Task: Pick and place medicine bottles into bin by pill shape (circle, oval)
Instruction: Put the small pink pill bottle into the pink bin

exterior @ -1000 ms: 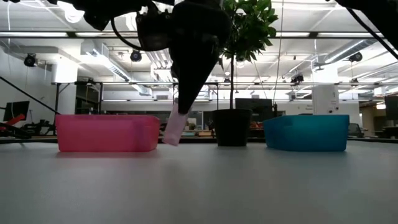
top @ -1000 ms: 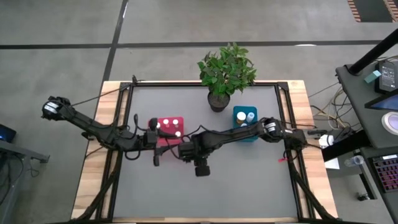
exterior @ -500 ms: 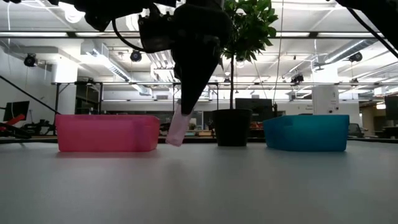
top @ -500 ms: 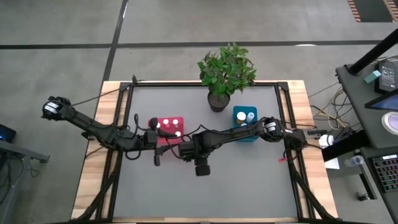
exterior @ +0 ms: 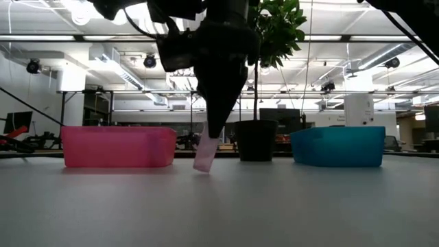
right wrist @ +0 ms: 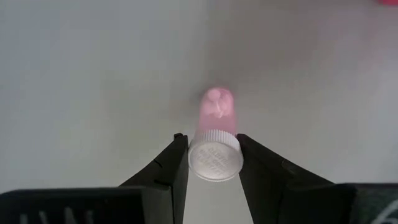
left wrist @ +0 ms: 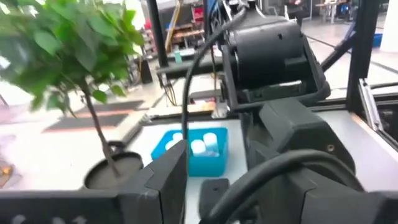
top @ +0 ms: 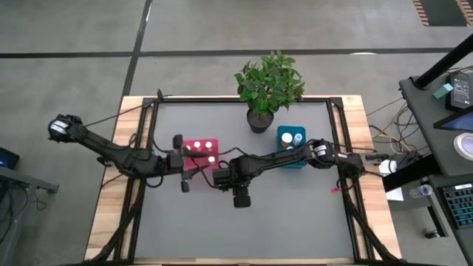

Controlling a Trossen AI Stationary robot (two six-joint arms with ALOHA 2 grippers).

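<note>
The right pincer [right wrist: 211,163] is closed on a small bottle [right wrist: 215,132], its two dark fingers [right wrist: 166,171] pressed against either side of the white cap; the pinkish body points away from the pincer toward the grey tabletop [right wrist: 81,74]; in the low view the bottle [exterior: 205,154] hangs tilted beneath the pincer, its lower end at or just above the tabletop, and I cannot tell whether it touches; the red bin [top: 201,153] lies just beside the right pincer [top: 222,179], on its far side, with white-capped bottles inside; the teal bin [top: 292,143] stands farther along the right arm, also holding bottles, and a potted plant [top: 267,85] stands beyond both bins; the left pincer [top: 186,179] sits near the red bin, close to the right pincer; its fingers are partly apart, and nothing shows between them in its wrist view.
</note>
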